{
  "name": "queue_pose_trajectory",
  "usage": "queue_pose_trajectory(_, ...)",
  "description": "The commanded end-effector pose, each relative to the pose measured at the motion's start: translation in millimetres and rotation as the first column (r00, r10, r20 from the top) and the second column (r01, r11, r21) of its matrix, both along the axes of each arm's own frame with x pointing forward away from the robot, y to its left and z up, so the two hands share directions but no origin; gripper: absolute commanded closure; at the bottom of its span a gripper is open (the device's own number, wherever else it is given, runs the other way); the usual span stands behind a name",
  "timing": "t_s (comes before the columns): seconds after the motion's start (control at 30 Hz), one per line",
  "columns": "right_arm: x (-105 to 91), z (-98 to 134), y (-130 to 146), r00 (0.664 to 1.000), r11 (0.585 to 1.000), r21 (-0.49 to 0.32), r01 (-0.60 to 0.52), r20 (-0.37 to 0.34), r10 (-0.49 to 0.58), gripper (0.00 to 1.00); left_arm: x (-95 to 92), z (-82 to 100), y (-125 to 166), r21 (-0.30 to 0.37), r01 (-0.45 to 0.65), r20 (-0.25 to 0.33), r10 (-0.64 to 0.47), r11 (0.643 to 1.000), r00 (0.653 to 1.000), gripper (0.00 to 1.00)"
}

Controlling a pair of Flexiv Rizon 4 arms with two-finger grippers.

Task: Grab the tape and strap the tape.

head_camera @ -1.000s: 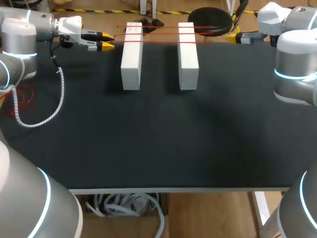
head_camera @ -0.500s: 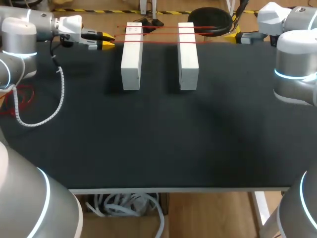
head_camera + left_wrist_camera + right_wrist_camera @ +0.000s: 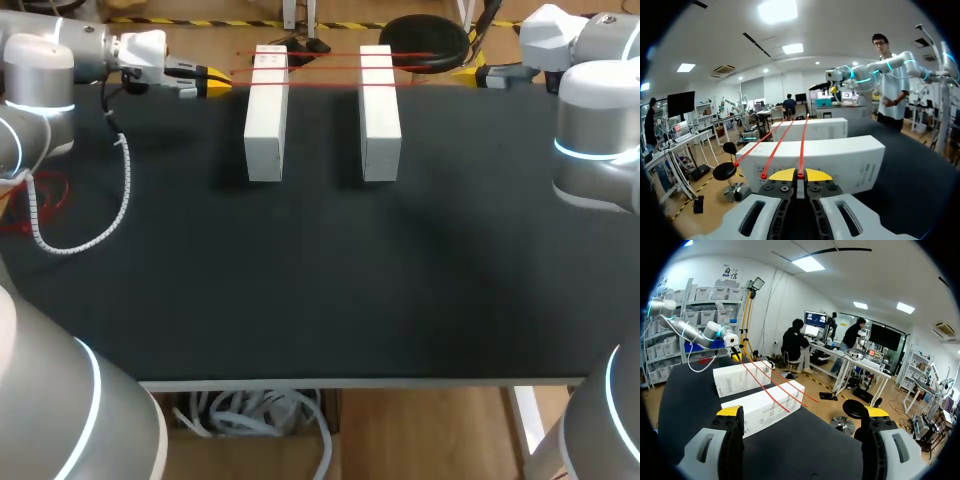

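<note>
A robot lab.
A left arm [image 3: 38, 75] and a right arm [image 3: 597, 120], grey with lit rings, flank a black counter [image 3: 320, 290].

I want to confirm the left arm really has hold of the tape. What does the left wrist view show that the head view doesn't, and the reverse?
Only the left wrist view: the left arm's jaws closed on one strand of the red tape, yellow tips together around it.
Only the head view: the two white blocks at full length, lying parallel, and a white coiled cable hanging from the left arm.
Both: the blocks, three red strands stretched across them, and the left arm's jaws at the strands' end.
</note>
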State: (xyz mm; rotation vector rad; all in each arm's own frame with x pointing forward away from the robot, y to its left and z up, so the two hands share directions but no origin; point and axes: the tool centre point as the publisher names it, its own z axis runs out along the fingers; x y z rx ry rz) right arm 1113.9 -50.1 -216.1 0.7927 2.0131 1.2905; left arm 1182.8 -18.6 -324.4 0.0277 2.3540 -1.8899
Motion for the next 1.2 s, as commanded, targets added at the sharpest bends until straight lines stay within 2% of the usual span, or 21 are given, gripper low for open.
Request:
queue_pose_trajectory(0.03,-0.1,0.0,0.0,1.0,1.0,0.0,0.0,0.0,0.0,0.0,4.4,-0.2,0.9,-0.002,0.013,-0.002,-0.013,1.0,1.0,1.0)
queue_pose_trajectory(0.27,-0.1,0.0,0.0,1.0,1.0,0.0,0.0,0.0,0.0,0.0,0.2,5.2,-1.8,0.016,0.016,0.01,-0.016,1.0,1.0,1.0)
queue_pose_trajectory(0.4,-0.1,0.0,0.0,1.0,1.0,0.0,0.0,0.0,0.0,0.0,-5.7,11.8,-5.1,0.074,0.0,0.034,-0.002,0.997,0.999,1.0)
queue_pose_trajectory(0.53,-0.1,0.0,0.0,1.0,1.0,0.0,0.0,0.0,0.0,0.0,-16.2,20.0,-6.8,0.125,-0.024,0.063,0.016,0.992,0.998,1.0)
queue_pose_trajectory(0.8,-0.1,0.0,0.0,1.0,1.0,0.0,0.0,0.0,0.0,0.0,-40.9,36.5,-5.0,0.158,-0.087,0.075,0.076,0.984,0.994,1.0)
queue_pose_trajectory(1.2,-0.1,0.0,0.0,1.0,1.0,0.0,0.0,0.0,0.0,0.0,-68.2,60.9,-0.5,0.315,-0.166,0.109,0.138,0.934,0.984,1.0)
